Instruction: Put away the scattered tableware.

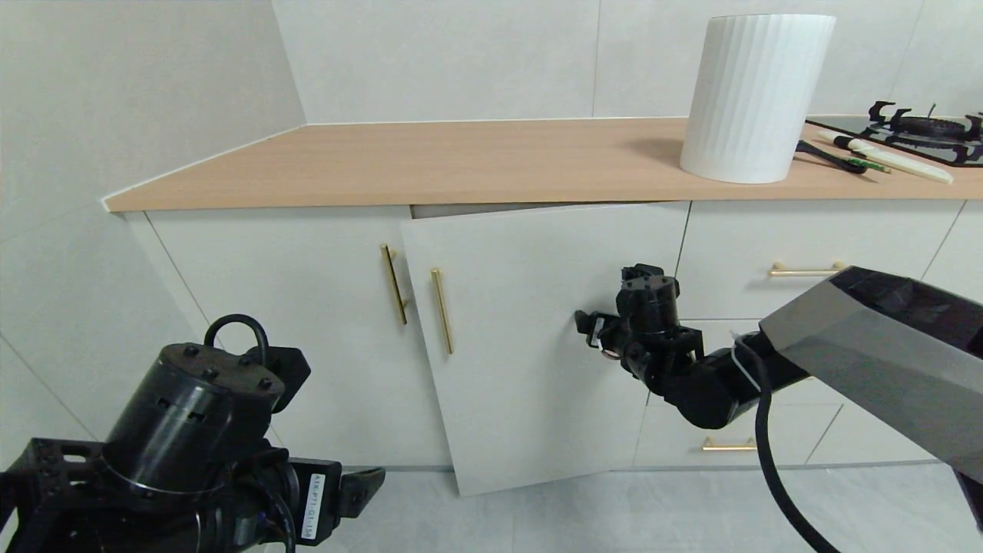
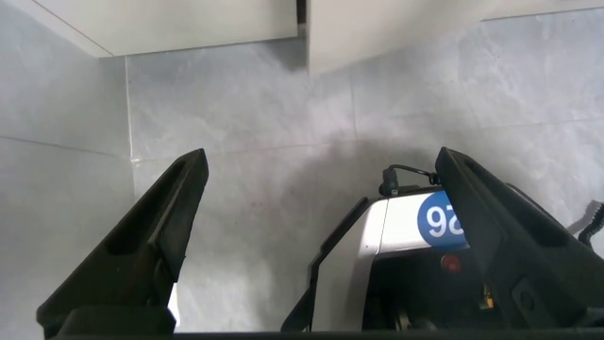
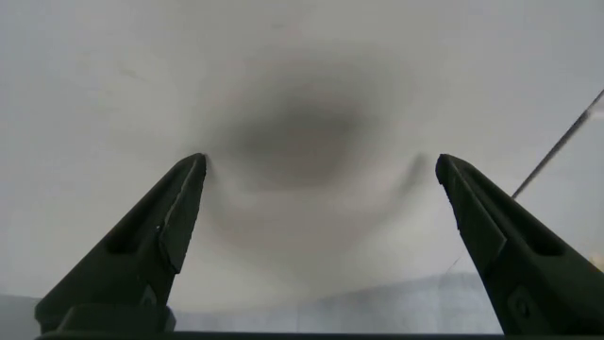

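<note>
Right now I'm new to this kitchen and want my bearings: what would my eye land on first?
The cabinet door under the wooden counter stands ajar, with the right gripper open and close to its face. Next comes the tall white ribbed container on the counter above, with utensils lying beside it near the stove.

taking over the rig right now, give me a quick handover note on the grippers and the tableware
Left gripper: open, holding nothing, well above the floor.
Right gripper: open, holding nothing, close against the face of the ajar cabinet door.
Things: utensils lie on the counter beside the white ribbed container.
Done: the door stands partly open.
Left: utensils not yet put away; neither gripper is on them.
</note>
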